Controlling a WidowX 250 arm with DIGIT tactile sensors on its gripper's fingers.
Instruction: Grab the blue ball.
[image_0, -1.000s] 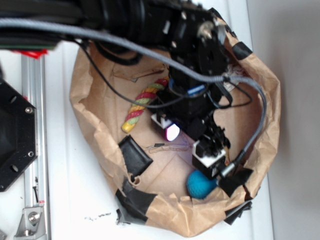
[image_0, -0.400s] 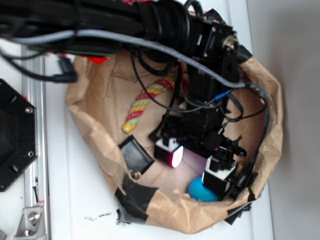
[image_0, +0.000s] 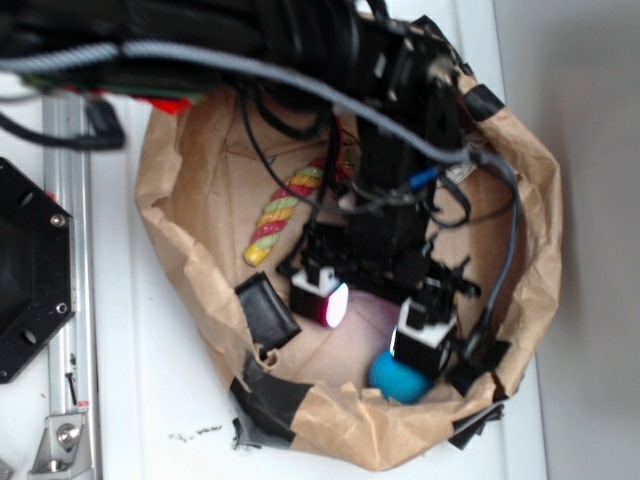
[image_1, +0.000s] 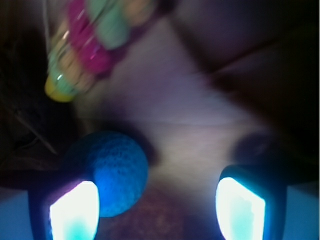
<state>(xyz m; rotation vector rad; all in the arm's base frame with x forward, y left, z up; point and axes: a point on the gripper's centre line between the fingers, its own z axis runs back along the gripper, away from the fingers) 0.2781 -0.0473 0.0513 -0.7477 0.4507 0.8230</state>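
The blue ball (image_0: 398, 379) lies on the cardboard floor inside the brown paper wall, near its front rim. In the wrist view the blue ball (image_1: 116, 172) is large and sits just past the left glowing pad (image_1: 74, 212), partly behind it. My gripper (image_0: 372, 322) hangs over the floor with its jaws wide apart, one fingertip lit pink (image_0: 334, 303) and the other (image_0: 418, 342) right above the ball. Nothing is between the pads; the right pad (image_1: 240, 209) has bare cardboard in front of it.
A striped rope toy (image_0: 285, 212) lies at the back left, also seen blurred as the rope toy (image_1: 87, 47). A black block (image_0: 266, 309) rests against the left paper wall (image_0: 180, 250). Black tape patches (image_0: 270, 398) sit on the front rim. Cables hang from the arm.
The arm has shifted left and slightly toward the back; the fingers now stand lower over the floor, the right one closer above the ball. The ball has stayed in place.
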